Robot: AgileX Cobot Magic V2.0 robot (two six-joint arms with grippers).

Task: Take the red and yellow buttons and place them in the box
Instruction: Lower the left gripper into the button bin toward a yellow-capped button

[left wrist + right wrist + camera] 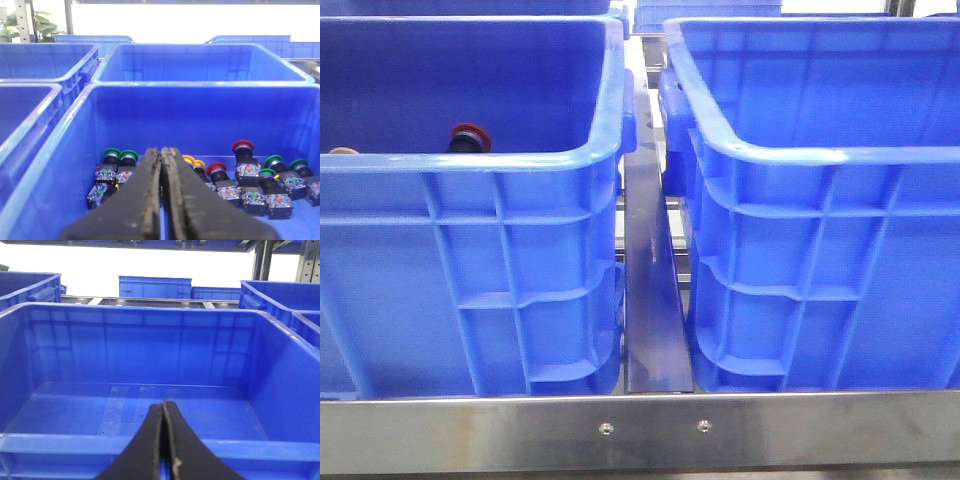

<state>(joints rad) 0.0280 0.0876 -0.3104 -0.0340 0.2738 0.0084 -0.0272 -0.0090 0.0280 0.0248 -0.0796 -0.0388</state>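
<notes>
In the left wrist view, a blue crate holds several push-buttons on its floor: two red-capped ones, two yellow ones, and several green ones. My left gripper is shut and empty, above this crate's near side. In the front view a red button and a yellow-orange one peek over the left crate's rim. My right gripper is shut and empty, over the near rim of an empty blue box, the right crate in the front view.
A metal bar runs between the two crates, with a steel rail in front. More blue crates stand behind and to the side; others sit farther back.
</notes>
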